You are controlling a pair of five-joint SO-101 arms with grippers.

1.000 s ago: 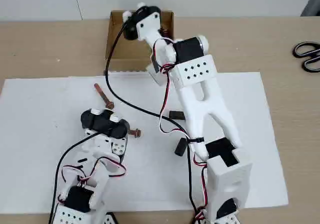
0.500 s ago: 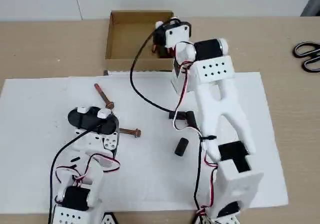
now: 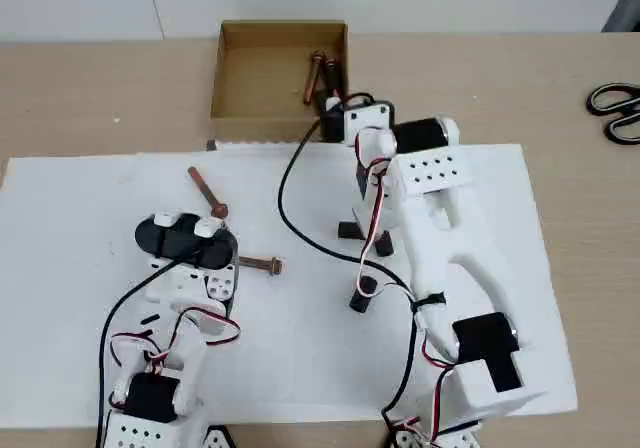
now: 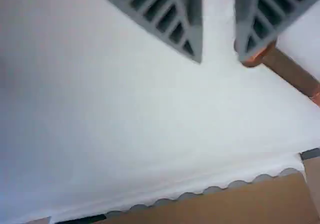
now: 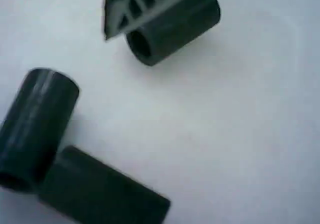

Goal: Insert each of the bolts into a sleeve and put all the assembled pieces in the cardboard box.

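Observation:
The cardboard box (image 3: 240,78) sits at the table's far edge with an assembled bolt and sleeve (image 3: 320,73) inside. My right gripper (image 3: 361,200) hangs open over three black sleeves (image 3: 362,293) on the white paper. One grey finger (image 5: 145,4) lies just above a sleeve (image 5: 175,26), and two more sleeves (image 5: 37,126) (image 5: 105,194) lie touching nearby. One loose bolt (image 3: 207,191) lies slanted, a second bolt (image 3: 260,264) lies flat. My left gripper (image 4: 220,56) is open and empty, and the first bolt's head (image 4: 255,59) is beside one fingertip.
White paper (image 3: 90,268) covers the middle of the wooden table. Scissors (image 3: 615,113) lie at the far right edge. The paper's scalloped edge (image 4: 200,191) runs in front of the box. Black cables trail from both arms over the paper.
My right arm has pulled back from the box to above the sleeves, and an assembled piece now shows in the box. The left arm shifted slightly left, then held still.

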